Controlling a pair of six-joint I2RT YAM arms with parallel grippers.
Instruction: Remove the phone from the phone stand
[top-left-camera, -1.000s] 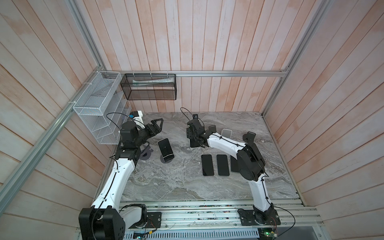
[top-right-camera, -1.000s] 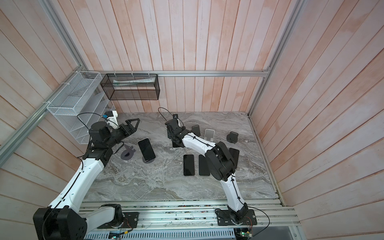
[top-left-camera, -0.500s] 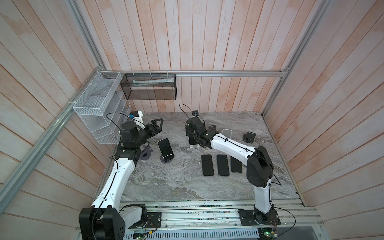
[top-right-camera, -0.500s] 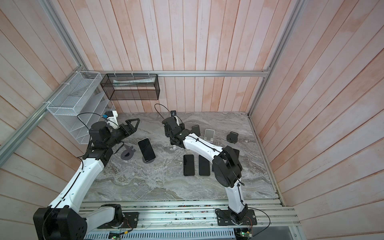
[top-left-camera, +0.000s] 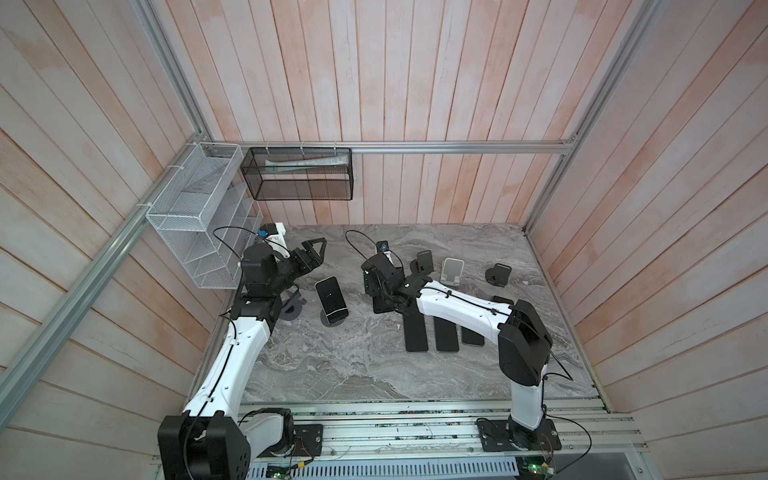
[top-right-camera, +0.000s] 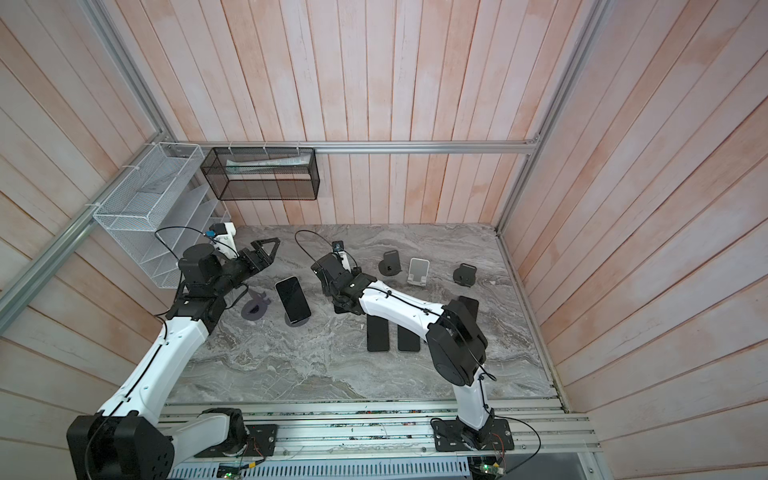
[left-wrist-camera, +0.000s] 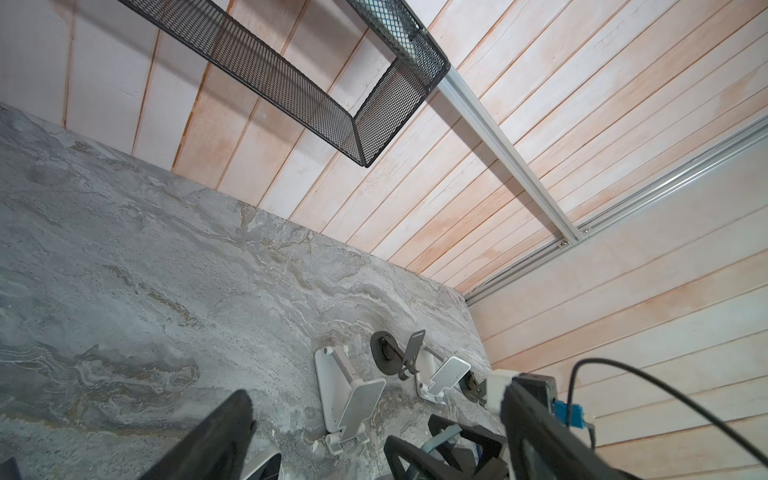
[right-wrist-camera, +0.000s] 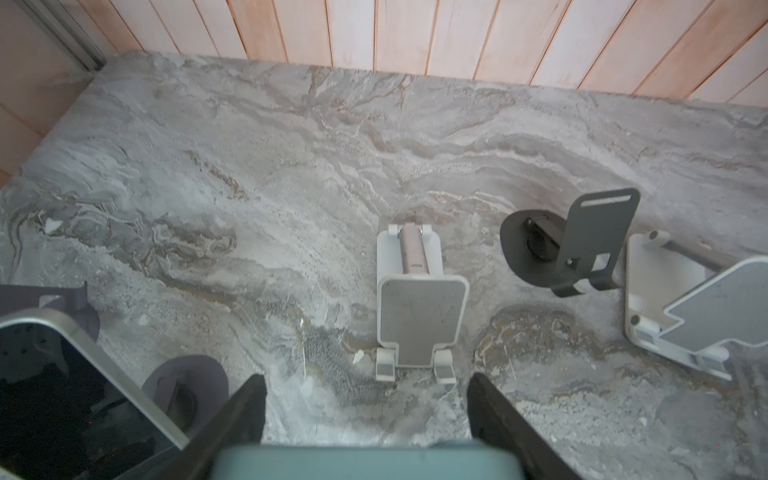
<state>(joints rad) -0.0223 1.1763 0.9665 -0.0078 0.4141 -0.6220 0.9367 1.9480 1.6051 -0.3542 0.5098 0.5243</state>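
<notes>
My right gripper (right-wrist-camera: 365, 378) is shut on a phone (right-wrist-camera: 365, 459) with a teal-grey edge, held across its width. In both top views this gripper (top-left-camera: 387, 303) (top-right-camera: 343, 305) hovers low at mid-table. An empty white phone stand (right-wrist-camera: 419, 307) stands just ahead of it. Another black phone (top-left-camera: 331, 298) (top-right-camera: 293, 298) leans on a grey round stand (top-left-camera: 332, 321) to the left, its silver edge (right-wrist-camera: 124, 386) beside my right fingers. My left gripper (top-left-camera: 316, 249) (left-wrist-camera: 374, 390) hangs open behind that phone, holding nothing.
Three dark phones (top-left-camera: 415, 332) lie flat side by side under the right forearm. Empty stands sit at the back: dark (top-left-camera: 424, 262), white (top-left-camera: 453, 270), dark (top-left-camera: 498, 274). A grey stand (top-left-camera: 291, 309) lies by the left arm. White (top-left-camera: 195, 216) and black (top-left-camera: 299, 174) wire baskets hang on the walls.
The right gripper has drawn back from the white stand, toward the front and slightly left, and its elbow has swung out to the right. The left arm has not moved.
</notes>
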